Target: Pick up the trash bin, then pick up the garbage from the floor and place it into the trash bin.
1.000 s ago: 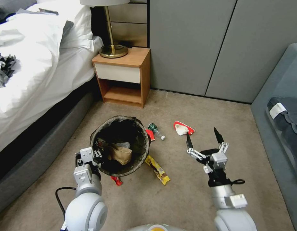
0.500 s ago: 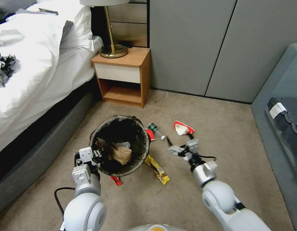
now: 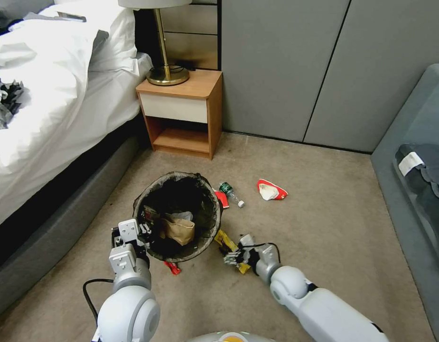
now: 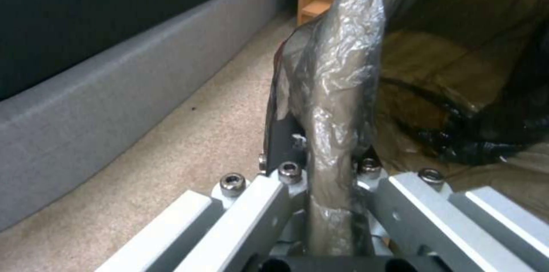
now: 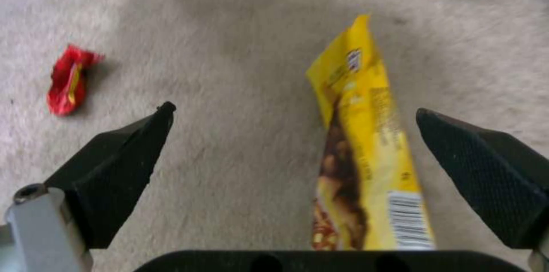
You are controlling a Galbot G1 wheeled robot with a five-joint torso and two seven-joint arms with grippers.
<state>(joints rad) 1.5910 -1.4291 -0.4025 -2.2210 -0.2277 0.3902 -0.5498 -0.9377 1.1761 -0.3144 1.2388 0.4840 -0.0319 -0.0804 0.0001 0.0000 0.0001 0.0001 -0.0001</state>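
Carpeted bedroom floor, litter scattered. Trash bin rim clamped by left end effector. Right end effector spread wide, lowered over yellow wrapper beside bin. Risk: flat wrapper skidded on carpet, pinch missed.

Your right gripper has its jaws spread around the long yellow snack wrapper, with bare beige carpet on both sides. The round black bag-lined trash bin stands close at its left.
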